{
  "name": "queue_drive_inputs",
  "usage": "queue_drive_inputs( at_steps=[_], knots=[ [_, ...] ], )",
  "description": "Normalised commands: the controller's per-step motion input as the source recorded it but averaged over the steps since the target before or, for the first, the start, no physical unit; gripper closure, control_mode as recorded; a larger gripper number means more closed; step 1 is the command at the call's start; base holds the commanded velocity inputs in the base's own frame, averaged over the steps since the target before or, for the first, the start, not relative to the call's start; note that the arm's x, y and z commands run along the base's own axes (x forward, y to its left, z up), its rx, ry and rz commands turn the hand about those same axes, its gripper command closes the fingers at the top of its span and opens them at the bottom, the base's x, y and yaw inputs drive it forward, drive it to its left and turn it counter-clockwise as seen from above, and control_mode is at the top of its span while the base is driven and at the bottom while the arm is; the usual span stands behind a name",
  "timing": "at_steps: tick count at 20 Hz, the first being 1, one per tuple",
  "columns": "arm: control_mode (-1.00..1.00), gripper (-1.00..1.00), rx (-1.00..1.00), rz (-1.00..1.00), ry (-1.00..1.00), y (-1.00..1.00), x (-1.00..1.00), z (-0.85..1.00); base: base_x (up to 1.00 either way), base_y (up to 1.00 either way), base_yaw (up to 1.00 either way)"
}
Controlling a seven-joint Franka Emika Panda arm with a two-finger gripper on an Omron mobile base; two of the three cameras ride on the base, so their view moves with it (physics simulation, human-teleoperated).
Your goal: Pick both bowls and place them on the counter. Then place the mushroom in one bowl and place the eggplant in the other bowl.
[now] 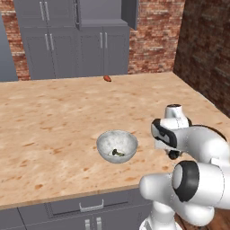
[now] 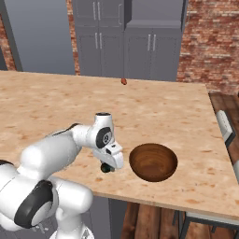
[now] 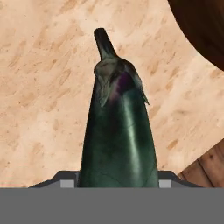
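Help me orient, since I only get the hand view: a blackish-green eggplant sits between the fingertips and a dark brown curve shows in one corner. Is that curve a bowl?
Observer: Yes. The right base view shows a glossy reddish-brown wooden bowl, empty and upright on the light tan wood-grain counter, right beside the gripper.
Operator: And the second bowl?
Observer: The left base view shows a grey-white speckled stone-look bowl, also on the counter, on the gripper's other side.
Operator: Where is the mushroom?
Observer: A tiny dark green mushroom lies in the grey-white bowl.
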Motion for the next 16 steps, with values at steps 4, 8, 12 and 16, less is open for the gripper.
queue_drive_inputs(
  at_steps=[4, 8, 12, 16],
  knots=[
    [-1.00, 1.00, -0.02, -0.05, -0.09, -0.09, -0.12, 0.99, 0.00, 0.00, 0.00],
    [-1.00, 1.00, -0.04, -0.10, -0.01, -0.31, 0.04, 0.76, 0.00, 0.00, 0.00],
    [-1.00, 1.00, 0.00, -0.09, 0.02, -0.65, 0.37, 0.37, 0.00, 0.00, 0.00],
    [-1.00, 1.00, 0.00, -0.08, 0.01, -0.72, 0.40, 0.19, 0.00, 0.00, 0.00]
  ],
)
